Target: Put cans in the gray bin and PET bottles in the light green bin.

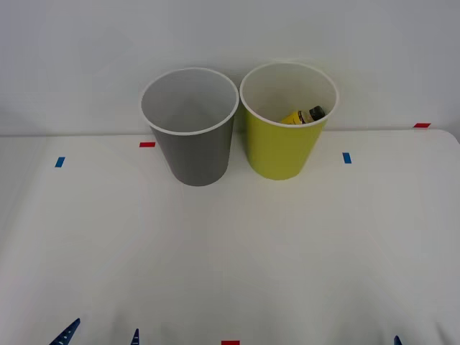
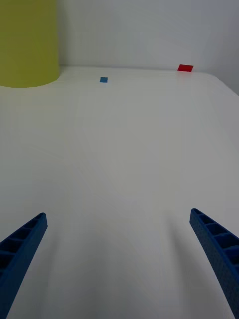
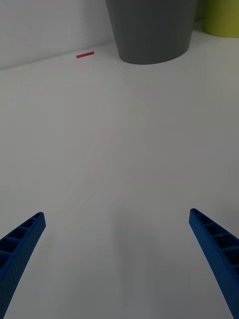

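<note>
The gray bin (image 1: 192,129) and the light green bin (image 1: 286,122) stand side by side at the back of the white table. Inside the light green bin lies a PET bottle (image 1: 305,116) with a black cap and yellow label. No can is in sight; the part of the gray bin's inside that shows looks bare. My left gripper (image 3: 117,259) hovers open over bare table near the front edge, with the gray bin (image 3: 152,30) ahead of it. My right gripper (image 2: 117,259) is open too, the light green bin (image 2: 27,42) ahead of it.
Small red and blue tape marks (image 1: 146,144) (image 1: 347,157) lie on the table around the bins, and a red one (image 1: 230,343) sits at the front edge. A white wall stands right behind the bins. The left fingertips (image 1: 68,332) peek in at the front edge.
</note>
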Available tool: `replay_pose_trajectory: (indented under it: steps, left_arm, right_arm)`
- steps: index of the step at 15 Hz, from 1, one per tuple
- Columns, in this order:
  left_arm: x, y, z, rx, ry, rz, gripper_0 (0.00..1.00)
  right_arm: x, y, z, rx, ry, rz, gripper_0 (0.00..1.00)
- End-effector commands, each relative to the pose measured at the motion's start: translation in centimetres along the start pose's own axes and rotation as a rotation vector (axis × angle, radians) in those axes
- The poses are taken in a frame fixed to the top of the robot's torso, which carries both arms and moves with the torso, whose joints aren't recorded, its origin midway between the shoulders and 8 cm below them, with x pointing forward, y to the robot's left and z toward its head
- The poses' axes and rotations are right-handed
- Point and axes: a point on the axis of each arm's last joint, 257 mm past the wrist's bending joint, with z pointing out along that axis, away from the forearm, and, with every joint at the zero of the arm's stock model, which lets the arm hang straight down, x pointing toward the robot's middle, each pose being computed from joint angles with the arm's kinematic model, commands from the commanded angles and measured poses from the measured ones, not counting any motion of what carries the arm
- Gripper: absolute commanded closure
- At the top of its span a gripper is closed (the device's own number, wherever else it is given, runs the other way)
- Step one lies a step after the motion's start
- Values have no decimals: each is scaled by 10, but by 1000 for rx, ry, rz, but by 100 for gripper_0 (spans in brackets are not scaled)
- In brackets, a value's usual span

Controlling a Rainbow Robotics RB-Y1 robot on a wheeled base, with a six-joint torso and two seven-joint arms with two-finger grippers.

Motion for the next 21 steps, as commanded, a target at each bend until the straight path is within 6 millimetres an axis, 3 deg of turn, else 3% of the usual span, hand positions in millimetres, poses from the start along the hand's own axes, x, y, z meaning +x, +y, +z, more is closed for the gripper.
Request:
replay_pose_trajectory:
  steps: [1, 21]
  left_arm:
    - [0, 0, 0, 0, 0, 0, 0]
    - [0, 0, 0, 0, 0, 0, 0]
  right_arm:
    - [0, 0, 0, 0, 0, 0, 0]
    - [0, 0, 0, 0, 0, 0, 0]
